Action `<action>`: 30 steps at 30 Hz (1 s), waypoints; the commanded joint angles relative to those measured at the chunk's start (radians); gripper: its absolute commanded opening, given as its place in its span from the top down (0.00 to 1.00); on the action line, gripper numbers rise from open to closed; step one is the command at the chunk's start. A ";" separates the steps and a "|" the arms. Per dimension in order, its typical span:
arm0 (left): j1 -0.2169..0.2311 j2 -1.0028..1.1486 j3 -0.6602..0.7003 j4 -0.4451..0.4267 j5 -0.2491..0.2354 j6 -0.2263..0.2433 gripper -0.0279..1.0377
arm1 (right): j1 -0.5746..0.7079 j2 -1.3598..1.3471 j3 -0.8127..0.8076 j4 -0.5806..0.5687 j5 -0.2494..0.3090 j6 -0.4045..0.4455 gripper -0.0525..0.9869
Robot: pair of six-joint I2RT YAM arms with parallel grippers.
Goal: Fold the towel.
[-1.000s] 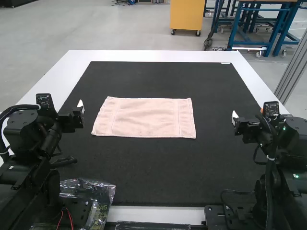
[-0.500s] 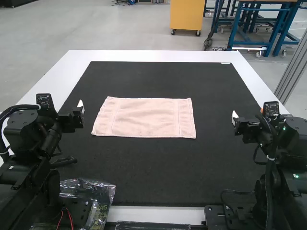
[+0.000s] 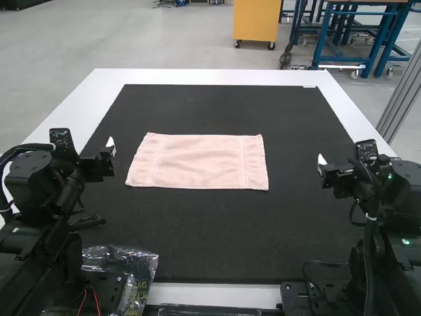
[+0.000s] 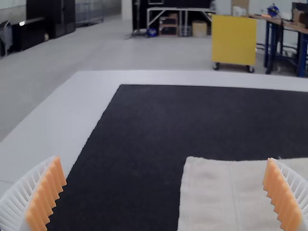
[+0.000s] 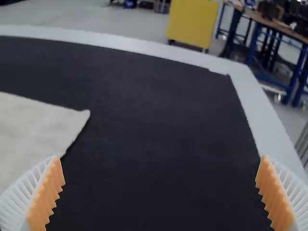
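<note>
Left claw (image 3: pixel 110 147) open, black mat (image 3: pixel 197 230) between it and towel edge (image 3: pixel 139 161).

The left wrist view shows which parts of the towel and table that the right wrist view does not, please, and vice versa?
Left wrist view: the towel's far left corner, the table's left border.
Right wrist view: the towel's far right corner, the table's right border.
Both: some towel, black mat, far border, open gripper fingers with orange pads.

The 1 pale pink towel (image 3: pixel 198 162) lies flat and spread, wider than deep, on the black mat (image 3: pixel 197 230) covering the desk (image 3: pixel 217 78).
</note>
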 commanded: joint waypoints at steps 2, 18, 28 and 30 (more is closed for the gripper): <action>-0.001 -0.002 -0.005 0.035 0.006 0.131 0.07 | -0.006 -0.009 -0.006 0.017 0.005 -0.286 0.07; 0.016 0.011 0.091 0.291 -0.012 0.309 0.08 | -0.014 0.047 0.129 0.309 0.139 -0.101 0.07; -0.004 0.552 0.469 0.289 0.043 0.160 0.08 | -0.011 0.692 0.568 0.299 0.114 0.229 0.07; 0.013 0.710 0.553 0.273 0.074 0.100 0.08 | -0.005 0.824 0.629 0.261 0.102 0.289 0.07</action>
